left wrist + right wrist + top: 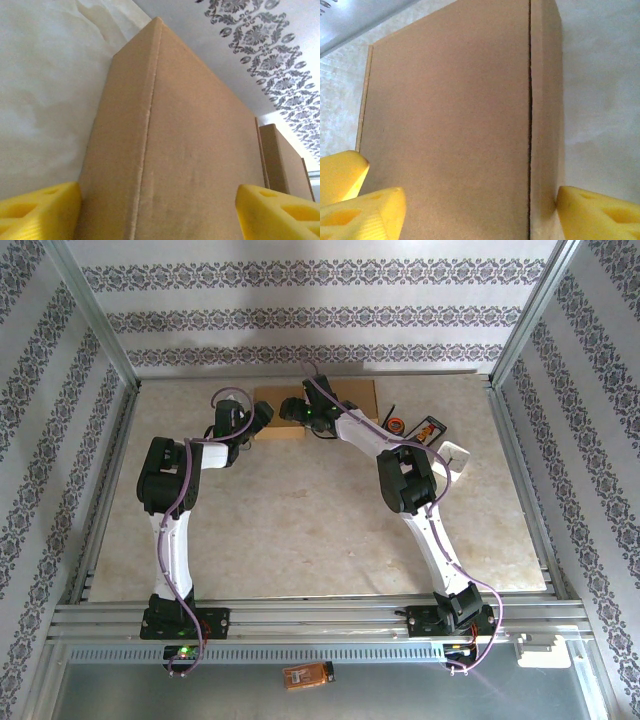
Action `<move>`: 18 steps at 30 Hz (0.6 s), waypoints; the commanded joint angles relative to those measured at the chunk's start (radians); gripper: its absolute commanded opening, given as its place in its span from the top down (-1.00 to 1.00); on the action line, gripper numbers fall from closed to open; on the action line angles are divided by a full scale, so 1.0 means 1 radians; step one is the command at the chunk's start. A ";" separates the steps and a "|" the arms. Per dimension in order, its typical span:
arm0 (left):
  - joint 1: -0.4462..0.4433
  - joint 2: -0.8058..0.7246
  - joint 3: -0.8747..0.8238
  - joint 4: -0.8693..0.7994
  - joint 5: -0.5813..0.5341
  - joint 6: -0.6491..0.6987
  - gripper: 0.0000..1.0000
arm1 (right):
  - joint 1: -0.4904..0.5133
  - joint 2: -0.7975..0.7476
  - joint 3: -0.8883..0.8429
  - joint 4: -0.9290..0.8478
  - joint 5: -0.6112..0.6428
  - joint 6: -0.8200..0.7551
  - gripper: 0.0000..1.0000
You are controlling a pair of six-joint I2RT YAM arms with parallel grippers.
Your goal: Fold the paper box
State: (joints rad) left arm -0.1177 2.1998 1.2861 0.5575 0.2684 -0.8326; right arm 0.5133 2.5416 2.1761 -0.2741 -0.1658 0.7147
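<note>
Cardboard box (pixel 356 396), long axis L-R

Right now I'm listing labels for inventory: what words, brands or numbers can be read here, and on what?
No text is readable.
Cardboard box: plain brown faces, no print.
Small orange item at the near edge: too small to read.
Orange-and-black items right of the box: too small to read.

Patterned wallpaper (pixel 300 315) on every wall
Beige marbled table (pixel 300 530), aluminium frame posts (pixel 93 315) at its far corners, soft even light.
</note>
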 commanded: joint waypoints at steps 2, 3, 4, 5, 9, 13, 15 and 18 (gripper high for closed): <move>0.005 -0.052 -0.031 -0.075 0.016 0.032 -0.76 | 0.014 -0.049 0.051 -0.054 -0.044 -0.049 -0.79; 0.010 -0.062 -0.033 -0.085 0.013 0.035 -0.79 | 0.010 -0.052 0.058 -0.064 -0.042 -0.055 -0.84; 0.012 -0.072 -0.038 -0.097 0.011 0.038 -0.81 | 0.007 -0.059 0.060 -0.069 -0.039 -0.060 -0.89; 0.014 -0.082 -0.043 -0.102 0.008 0.042 -0.82 | 0.003 -0.068 0.057 -0.075 -0.030 -0.059 -0.92; 0.026 -0.129 -0.100 -0.081 -0.014 0.038 -0.91 | -0.003 -0.137 -0.003 -0.056 0.004 -0.068 -0.96; 0.039 -0.183 -0.177 -0.015 -0.022 0.013 -0.99 | -0.002 -0.208 -0.042 -0.047 0.012 -0.093 -0.96; 0.045 -0.239 -0.217 -0.008 -0.023 0.023 -0.99 | -0.003 -0.265 -0.081 -0.040 0.009 -0.112 -0.96; 0.047 -0.364 -0.296 -0.009 -0.027 0.058 -0.99 | -0.003 -0.386 -0.187 -0.019 0.023 -0.162 -0.96</move>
State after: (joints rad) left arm -0.0849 1.9629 1.0336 0.5087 0.2543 -0.8116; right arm 0.5140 2.2856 2.0617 -0.3210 -0.1703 0.6193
